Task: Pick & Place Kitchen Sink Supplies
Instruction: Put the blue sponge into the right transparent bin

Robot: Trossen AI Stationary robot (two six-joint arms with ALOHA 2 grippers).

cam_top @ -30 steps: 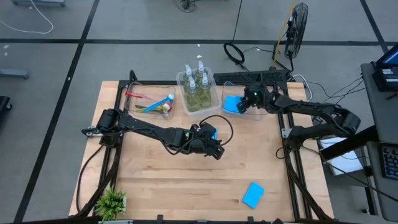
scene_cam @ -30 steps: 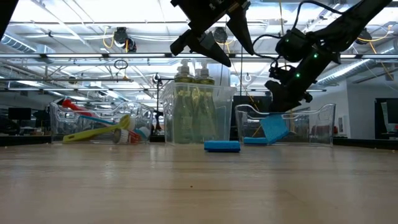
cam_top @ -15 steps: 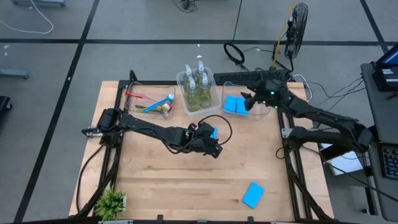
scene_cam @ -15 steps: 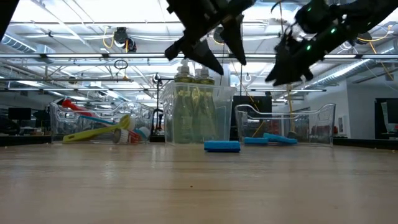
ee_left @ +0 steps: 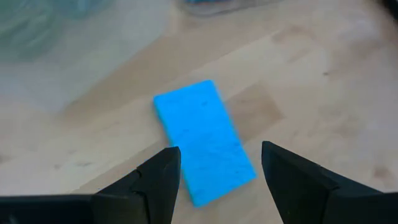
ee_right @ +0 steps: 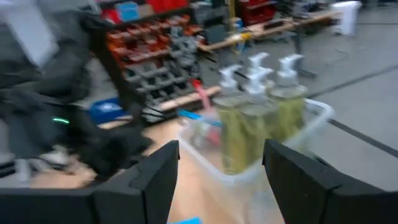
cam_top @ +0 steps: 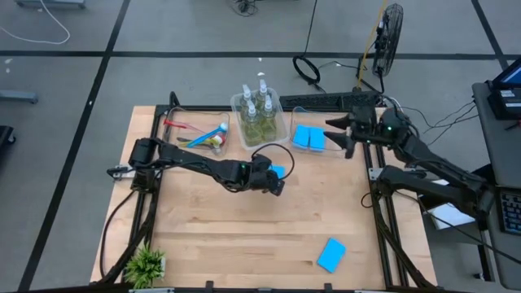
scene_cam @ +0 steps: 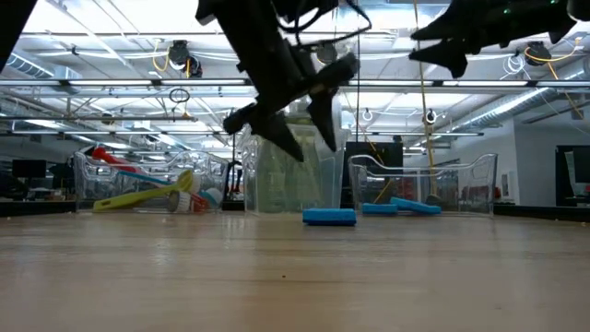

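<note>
Soap bottles point(cam_top: 256, 111), four, yellow-green with white pumps, standing upright in the middle clear bin point(cam_top: 279, 135) at the table's far edge. Brushes point(cam_top: 198, 134) in yellow, red and blue lying in the left bin point(cam_top: 172, 114). Two light-blue sponges point(cam_top: 308, 137) lying flat side by side in the right bin point(cam_top: 303, 111). Another sponge point(cam_top: 278, 172) flat on the wooden table point(cam_top: 212, 236), just in front of the middle bin, directly below the left gripper point(ee_left: 219, 180): fingers spread, hovering apart from the sponge, gripping nothing. Fourth sponge point(cam_top: 330, 254) alone near the table's front right, well apart from both arms. Right gripper point(cam_top: 342, 135) raised just right of the right bin, fingers parted and empty. No legible labels or writing on any item.
</note>
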